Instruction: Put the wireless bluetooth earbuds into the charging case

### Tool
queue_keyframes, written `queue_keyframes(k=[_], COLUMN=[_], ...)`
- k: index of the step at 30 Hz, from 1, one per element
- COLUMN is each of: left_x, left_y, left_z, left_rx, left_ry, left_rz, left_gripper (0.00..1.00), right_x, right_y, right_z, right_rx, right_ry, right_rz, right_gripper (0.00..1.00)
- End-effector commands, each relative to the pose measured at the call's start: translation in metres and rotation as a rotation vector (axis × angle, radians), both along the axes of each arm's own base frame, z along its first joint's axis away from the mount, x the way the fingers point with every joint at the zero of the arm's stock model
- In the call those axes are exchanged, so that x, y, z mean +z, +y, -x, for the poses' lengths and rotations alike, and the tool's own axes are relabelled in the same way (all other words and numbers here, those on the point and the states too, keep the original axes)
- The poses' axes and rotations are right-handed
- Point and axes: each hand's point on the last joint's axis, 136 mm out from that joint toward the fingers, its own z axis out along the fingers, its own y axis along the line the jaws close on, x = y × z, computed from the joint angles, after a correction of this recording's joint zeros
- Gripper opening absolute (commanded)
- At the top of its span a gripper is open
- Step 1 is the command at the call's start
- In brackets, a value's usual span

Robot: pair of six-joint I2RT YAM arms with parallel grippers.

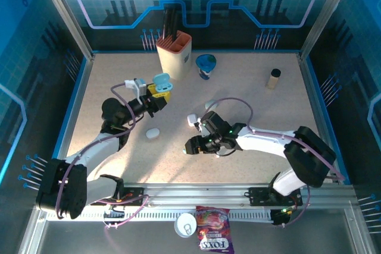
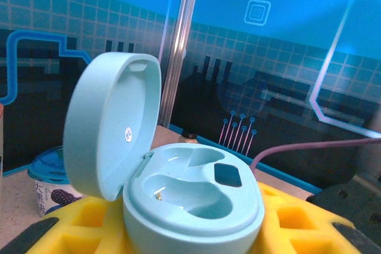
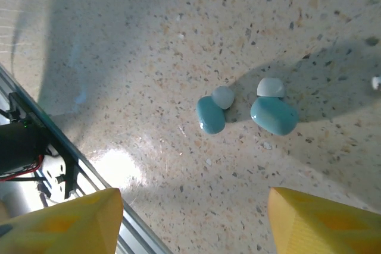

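Left tool (image 1: 159, 91): clamped on the pale teal charging case (image 2: 193, 203) and holding it up off the tabletop (image 1: 250, 111). The lid (image 2: 110, 123) is hinged open. Both wells look empty to us, so nothing is seated yet.

Right tool (image 3: 193, 224): jaws wide with nothing between them, hanging over a teal earbud (image 3: 211, 116) and a second earbud (image 3: 274, 116). The two lie near each other on the tabletop, each with a pale tip.

Progress, as we judge it: the case is open and presented, and no earbud has been inserted. Each earbud has yet to be picked up, carried to the case and seated in its well.

Surroundings, top view: a white pebble-shaped case (image 1: 152, 133) lies between the arms, near the route from the earbuds to the held case. Well apart, toward the far edge, stand a beige pen holder (image 1: 174, 55), a blue-lidded cup (image 1: 206, 63) and a small dark-capped bottle (image 1: 274, 78). Nothing sits between the right tool's fingers and the earbuds.
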Motion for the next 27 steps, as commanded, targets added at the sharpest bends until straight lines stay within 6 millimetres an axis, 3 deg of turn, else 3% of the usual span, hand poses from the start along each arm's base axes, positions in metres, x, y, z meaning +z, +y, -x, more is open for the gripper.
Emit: queue_keyframes(k=[1, 9, 21, 27], left_x=[0.018, 0.016, 0.007, 0.006], left_y=[0.000, 0.000, -0.001, -0.002], left_z=[0.002, 0.004, 0.001, 0.001], left_rx=[-0.027, -0.028, -0.041, -0.041], left_ry=[-0.041, -0.050, -0.021, -0.019], left_rz=[0.027, 0.029, 0.029, 0.028], left_gripper=[0.35, 0.35, 0.35, 0.35], right_x=[0.001, -0.019, -0.013, -0.013], right_y=[0.020, 0.028, 0.027, 0.026], right_z=[-0.005, -0.015, -0.052, -0.058], right_rx=[-0.013, -0.003, -0.021, -0.035], right_ry=[0.012, 0.028, -0.017, -0.030], right_rz=[-0.054, 0.006, 0.035, 0.038], right_gripper=[0.66, 0.66, 0.66, 0.66])
